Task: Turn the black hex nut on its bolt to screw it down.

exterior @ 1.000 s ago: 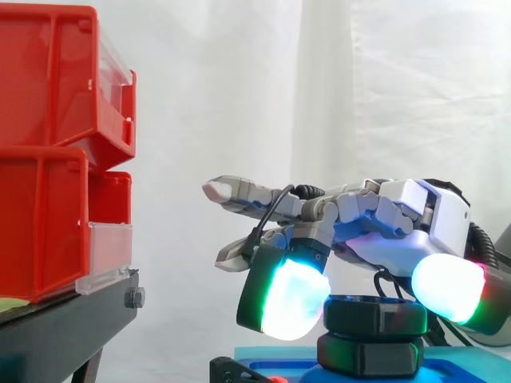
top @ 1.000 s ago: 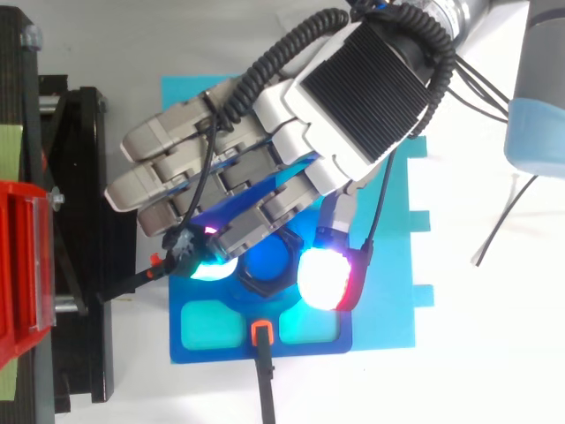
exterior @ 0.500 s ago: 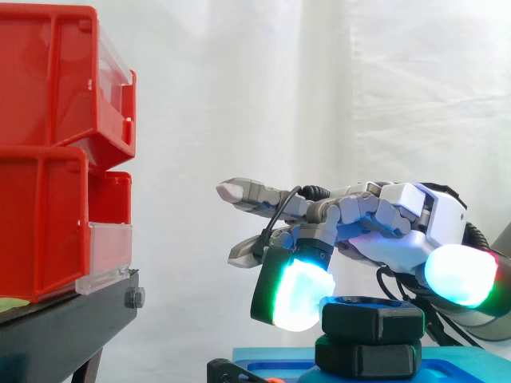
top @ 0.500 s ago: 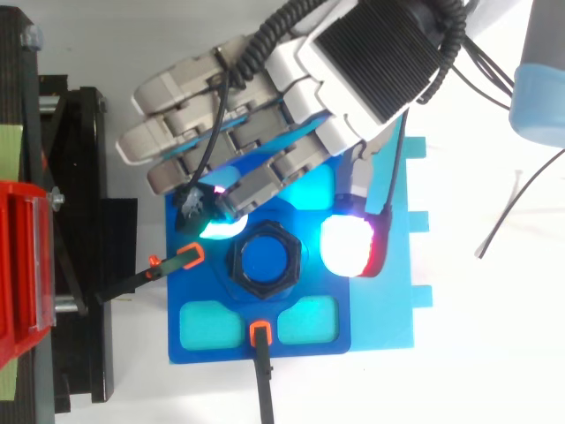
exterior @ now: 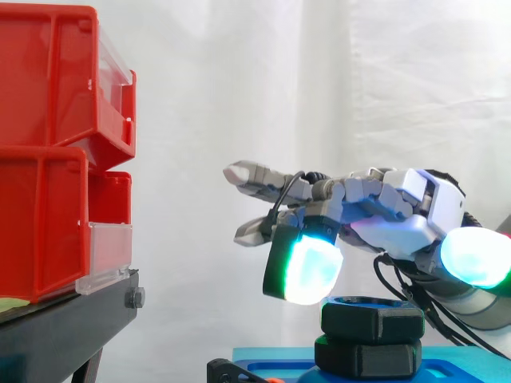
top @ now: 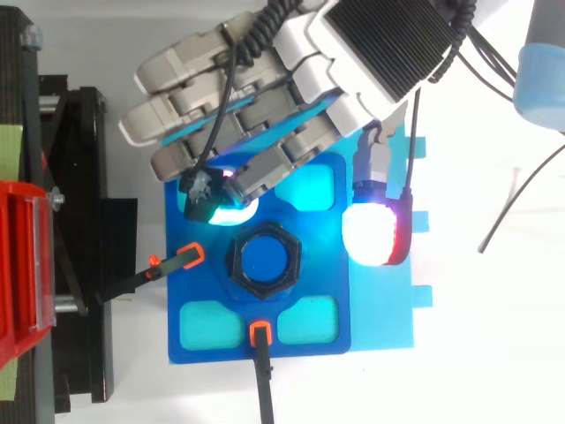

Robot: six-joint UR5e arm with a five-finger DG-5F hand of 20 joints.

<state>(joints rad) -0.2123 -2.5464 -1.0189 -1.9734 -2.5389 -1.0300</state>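
Observation:
The black hex nut (top: 264,263) sits on its blue bolt at the middle of a blue fixture plate (top: 371,314). From the side, the nut (exterior: 372,317) rests over a second black hex piece (exterior: 369,357). My hand (top: 291,115) hovers just above and behind the nut, free of it. One glowing green-white fingertip (exterior: 304,269) hangs off the nut's upper left, and the thumb pad (top: 374,237) glows white and red to the nut's right. The remaining fingers stretch out straight to the left. Nothing is held.
Red bins (exterior: 60,152) stand stacked on a black stand (exterior: 72,319) at the left. Orange-tipped black clamps (top: 181,260) (top: 261,334) reach onto the plate from the left and the front. A white curtain hangs behind. A light blue cylinder (top: 540,62) stands at the top right.
My hand has let go of the nut, risen, and drawn back away from it, toward the arm's side. The finger and thumb pads that flanked the nut now stand clear of it.

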